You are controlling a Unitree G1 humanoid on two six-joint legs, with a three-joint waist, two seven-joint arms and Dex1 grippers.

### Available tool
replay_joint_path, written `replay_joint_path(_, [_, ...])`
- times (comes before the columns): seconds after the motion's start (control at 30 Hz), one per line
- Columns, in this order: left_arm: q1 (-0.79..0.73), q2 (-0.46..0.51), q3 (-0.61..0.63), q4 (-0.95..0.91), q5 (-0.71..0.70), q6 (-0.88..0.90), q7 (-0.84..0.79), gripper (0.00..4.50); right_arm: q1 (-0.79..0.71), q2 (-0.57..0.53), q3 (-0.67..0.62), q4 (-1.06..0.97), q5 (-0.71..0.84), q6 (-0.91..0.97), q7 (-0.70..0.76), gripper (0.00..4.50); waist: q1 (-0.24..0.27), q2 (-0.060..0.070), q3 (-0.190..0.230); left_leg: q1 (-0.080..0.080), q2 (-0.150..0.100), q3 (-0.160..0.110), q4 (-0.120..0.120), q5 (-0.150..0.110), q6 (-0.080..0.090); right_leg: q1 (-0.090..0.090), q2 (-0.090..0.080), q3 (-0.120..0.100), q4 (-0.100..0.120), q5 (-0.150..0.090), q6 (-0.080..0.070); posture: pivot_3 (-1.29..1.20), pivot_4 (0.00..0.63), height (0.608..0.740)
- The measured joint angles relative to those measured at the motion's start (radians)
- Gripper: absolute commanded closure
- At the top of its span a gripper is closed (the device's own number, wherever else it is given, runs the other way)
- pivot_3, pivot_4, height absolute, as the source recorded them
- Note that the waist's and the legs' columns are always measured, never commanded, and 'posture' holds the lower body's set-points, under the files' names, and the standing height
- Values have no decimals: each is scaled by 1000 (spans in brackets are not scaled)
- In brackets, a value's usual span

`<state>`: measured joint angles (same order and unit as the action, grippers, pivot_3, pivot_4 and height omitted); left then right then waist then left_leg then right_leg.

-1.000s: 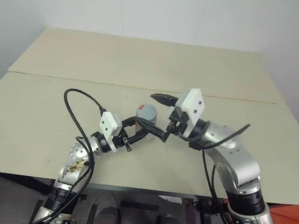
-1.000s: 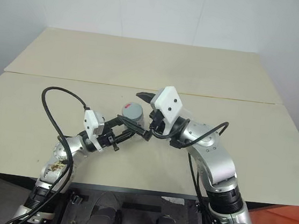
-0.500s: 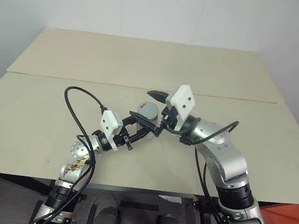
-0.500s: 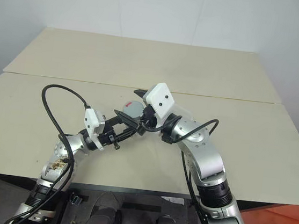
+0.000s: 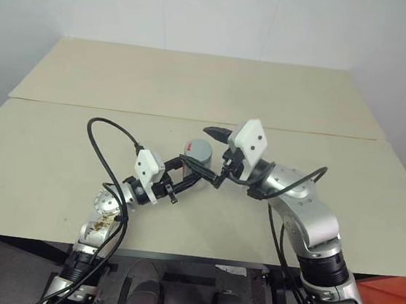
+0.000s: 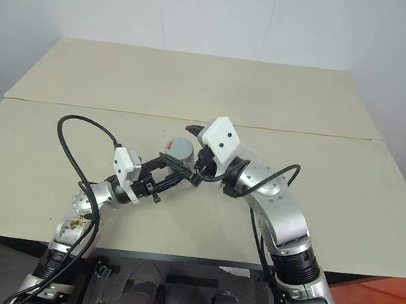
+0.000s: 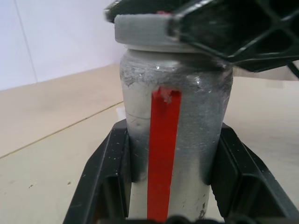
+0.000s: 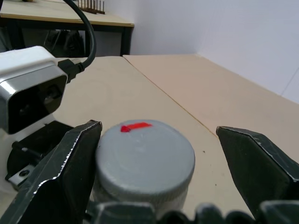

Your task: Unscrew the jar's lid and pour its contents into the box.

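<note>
The jar [image 5: 198, 152], a small grey cylinder with a red stripe [image 7: 161, 154], stands upright in the middle of the table. My left gripper [image 5: 186, 173] is shut on its body, one finger [image 7: 107, 177] on each side. The grey lid [image 8: 145, 158] with its red mark sits on top. My right gripper [image 5: 205, 152] is open and straddles the lid, with one finger [image 8: 70, 172] against its rim and the other [image 8: 257, 163] standing apart. The contents are hidden inside the jar. A pale, clear edge of the box [image 6: 252, 155] shows behind my right wrist.
The pale table [image 5: 196, 85] stretches far behind the jar, with a seam [image 5: 83, 106] running across it. Its front edge [image 5: 198, 255] lies close below my arms. A black cable [image 5: 104, 148] loops over the left forearm.
My right wrist and forearm have shifted slightly left toward the jar, with the fingertips staying around the lid. The left gripper and jar have kept still.
</note>
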<state>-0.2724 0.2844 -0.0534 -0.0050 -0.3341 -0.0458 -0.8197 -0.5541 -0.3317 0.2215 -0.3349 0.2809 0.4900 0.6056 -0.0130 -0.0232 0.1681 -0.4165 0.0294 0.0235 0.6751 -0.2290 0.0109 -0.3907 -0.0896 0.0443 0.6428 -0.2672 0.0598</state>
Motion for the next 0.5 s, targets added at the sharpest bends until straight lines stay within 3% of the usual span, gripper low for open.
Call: replay_joint_path(0.5, [0,5,7,15,-1,0,-4,2616,23,-24,-4,-15,1,-2,4,34,0,0,0,0,0,0,0,0,0,0,0,0,0,0,0,0,150,740])
